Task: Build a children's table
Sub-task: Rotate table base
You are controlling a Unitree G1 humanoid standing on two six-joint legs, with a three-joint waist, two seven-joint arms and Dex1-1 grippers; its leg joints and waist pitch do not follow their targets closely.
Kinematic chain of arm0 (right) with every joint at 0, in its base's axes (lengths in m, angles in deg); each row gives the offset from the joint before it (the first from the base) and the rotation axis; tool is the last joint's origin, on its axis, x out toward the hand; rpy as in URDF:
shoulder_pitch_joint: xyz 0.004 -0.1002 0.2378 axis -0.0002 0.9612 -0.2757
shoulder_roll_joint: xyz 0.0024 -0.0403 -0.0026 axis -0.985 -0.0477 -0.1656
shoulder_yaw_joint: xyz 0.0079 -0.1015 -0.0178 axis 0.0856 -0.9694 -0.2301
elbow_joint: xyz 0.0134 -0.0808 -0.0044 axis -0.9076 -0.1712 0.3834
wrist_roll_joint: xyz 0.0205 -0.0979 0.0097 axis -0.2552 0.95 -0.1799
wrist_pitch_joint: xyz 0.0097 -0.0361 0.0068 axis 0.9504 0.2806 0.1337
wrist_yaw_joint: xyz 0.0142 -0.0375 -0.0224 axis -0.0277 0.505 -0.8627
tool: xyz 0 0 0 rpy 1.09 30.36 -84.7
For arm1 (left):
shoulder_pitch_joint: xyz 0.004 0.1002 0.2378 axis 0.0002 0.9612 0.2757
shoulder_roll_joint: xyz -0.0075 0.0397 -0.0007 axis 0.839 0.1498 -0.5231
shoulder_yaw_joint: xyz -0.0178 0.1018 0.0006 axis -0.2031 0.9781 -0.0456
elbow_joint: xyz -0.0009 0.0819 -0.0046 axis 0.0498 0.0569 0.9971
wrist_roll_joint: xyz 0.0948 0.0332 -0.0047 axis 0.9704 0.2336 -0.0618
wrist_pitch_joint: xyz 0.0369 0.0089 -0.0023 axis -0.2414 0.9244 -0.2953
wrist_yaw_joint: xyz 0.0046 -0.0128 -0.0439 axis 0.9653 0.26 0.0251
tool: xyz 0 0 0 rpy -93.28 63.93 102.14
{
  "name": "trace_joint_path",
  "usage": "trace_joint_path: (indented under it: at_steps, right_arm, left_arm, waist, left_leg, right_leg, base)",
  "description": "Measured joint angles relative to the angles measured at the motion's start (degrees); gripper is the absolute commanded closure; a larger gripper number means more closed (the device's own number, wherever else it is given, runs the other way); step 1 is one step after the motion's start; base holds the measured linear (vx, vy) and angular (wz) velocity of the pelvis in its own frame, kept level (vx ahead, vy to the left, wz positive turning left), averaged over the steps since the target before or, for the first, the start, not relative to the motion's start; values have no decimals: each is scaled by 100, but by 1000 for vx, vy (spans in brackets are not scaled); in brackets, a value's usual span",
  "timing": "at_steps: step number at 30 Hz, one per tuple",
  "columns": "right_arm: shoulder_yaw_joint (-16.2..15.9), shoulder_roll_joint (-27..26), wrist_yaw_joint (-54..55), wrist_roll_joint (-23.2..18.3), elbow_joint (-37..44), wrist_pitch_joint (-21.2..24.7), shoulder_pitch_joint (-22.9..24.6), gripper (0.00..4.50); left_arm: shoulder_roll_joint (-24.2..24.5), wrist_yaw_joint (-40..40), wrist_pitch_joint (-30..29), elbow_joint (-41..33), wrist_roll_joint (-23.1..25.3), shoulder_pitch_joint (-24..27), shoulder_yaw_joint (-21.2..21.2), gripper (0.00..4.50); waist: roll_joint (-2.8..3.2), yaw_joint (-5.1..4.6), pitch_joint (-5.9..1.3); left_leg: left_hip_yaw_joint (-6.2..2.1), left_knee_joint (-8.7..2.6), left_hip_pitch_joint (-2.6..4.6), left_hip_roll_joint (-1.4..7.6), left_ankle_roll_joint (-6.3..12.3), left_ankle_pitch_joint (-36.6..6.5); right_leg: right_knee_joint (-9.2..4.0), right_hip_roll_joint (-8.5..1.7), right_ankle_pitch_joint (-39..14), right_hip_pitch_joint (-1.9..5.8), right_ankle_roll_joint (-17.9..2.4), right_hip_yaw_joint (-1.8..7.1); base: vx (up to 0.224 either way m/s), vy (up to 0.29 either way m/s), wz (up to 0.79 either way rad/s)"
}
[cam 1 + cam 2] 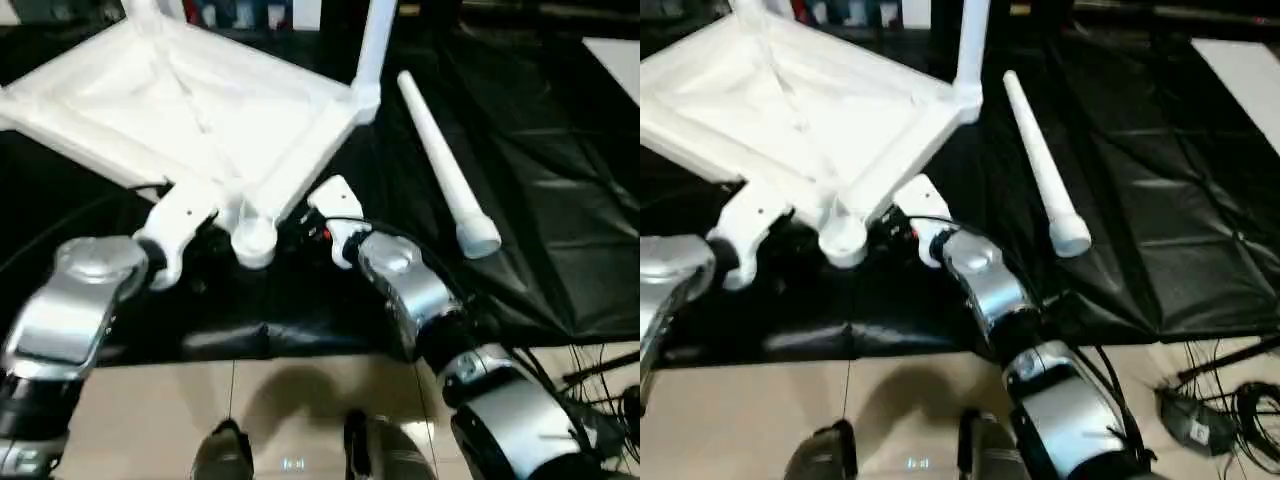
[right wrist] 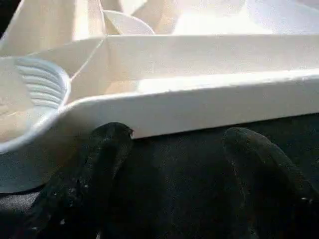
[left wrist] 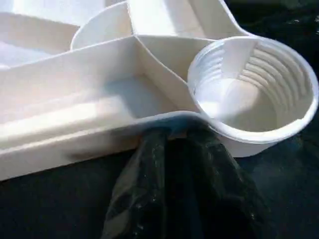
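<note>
The children's table is in parts: its white tabletop (image 1: 200, 110) lies upside down on a black sheet, ribbed underside up. One leg (image 1: 375, 45) stands upright in the far right corner, another (image 1: 145, 12) at the far corner. A loose leg (image 1: 440, 160) lies on the sheet to the right. The near corner socket (image 3: 249, 94) is empty and threaded. My left gripper (image 3: 174, 134) sits just left of that socket, fingers (image 3: 149, 164) slightly apart, tips tucked under the rim. My right gripper (image 2: 179, 132) is open at the near right rim, one fingertip (image 2: 117, 134) touching its lower edge.
The black sheet (image 1: 540, 200) covers a table top under the parts and ends above tan floor tiles (image 1: 300, 400) near my feet. Cables and a small device (image 1: 1200, 425) lie at the right. A white panel (image 1: 620, 55) lies at the far right.
</note>
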Motion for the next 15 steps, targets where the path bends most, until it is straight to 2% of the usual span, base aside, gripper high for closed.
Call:
trace_joint_path:
  at_steps: [4,6,9,12,15]
  right_arm:
    - [204,197,268,1,607,274,29,88]
    - [292,346,381,-2,1083,632,79,88]
    - [696,628,487,-93,1989,1322,273,88]
    - [902,721,633,-88,2542,1635,482,88]
    - [1009,779,816,-47,3052,1817,852,88]
  left_arm:
    - [-296,-267,281,281,56,-123,34,353]
    - [-474,-401,550,419,92,-169,65,353]
    - [-961,-723,1249,616,88,-200,42,353]
    - [-1333,-1127,1693,607,28,-314,5,353]
    - [-1675,-1619,1790,438,14,-226,-271,353]
  waist:
    - [-1,32,-1]
    - [-1,66,-1]
    - [-1,153,-1]
    - [1,150,-7]
    - [23,101,-29]
  left_leg:
    - [-2,4,-7,-1,0,0]
    - [-3,4,-10,-5,0,0]
    - [-3,10,-17,-8,3,2]
    - [-3,17,-18,-7,3,2]
    - [-3,20,-12,-5,3,2]
  right_leg:
    - [1,-2,3,1,2,0]
    - [0,-5,4,2,3,1]
    - [-2,-9,4,6,5,3]
    - [-2,-8,4,6,6,3]
    - [-3,-2,2,7,10,7]
  base:
    - [0,0,0]
    - [0,0,0]
    - [0,0,0]
    - [0,0,0]
    - [0,0,0]
